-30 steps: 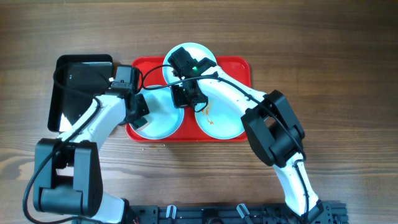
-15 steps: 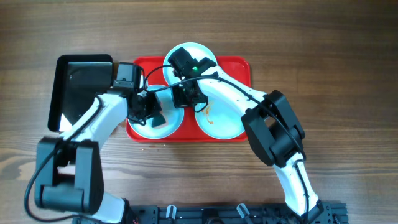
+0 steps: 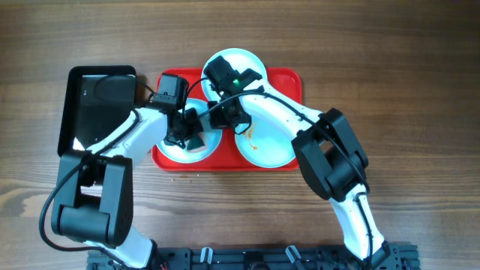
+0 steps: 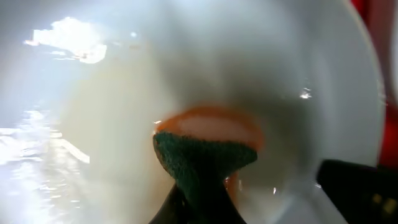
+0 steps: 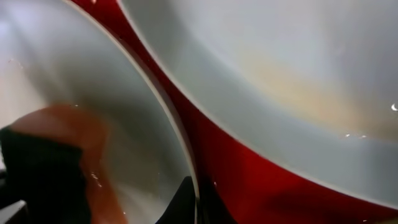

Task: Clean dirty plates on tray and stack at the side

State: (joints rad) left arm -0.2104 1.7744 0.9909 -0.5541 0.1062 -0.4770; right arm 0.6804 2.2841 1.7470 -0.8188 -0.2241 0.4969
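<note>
Left gripper [image 3: 195, 138] clamped on green-orange sponge [image 4: 205, 158] | swept right across left pale-blue round plate [image 3: 171, 153] | scrubbing underway | right gripper [image 3: 225, 114] closed at its rim

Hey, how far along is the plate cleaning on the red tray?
Done: nothing is stacked yet; all three sit on the tray. In hand: the left hand presses a green-and-orange sponge on the left plate; the right hand seems to pinch its rim. Left: the right plate, with orange marks, the back plate, then stacking.
</note>
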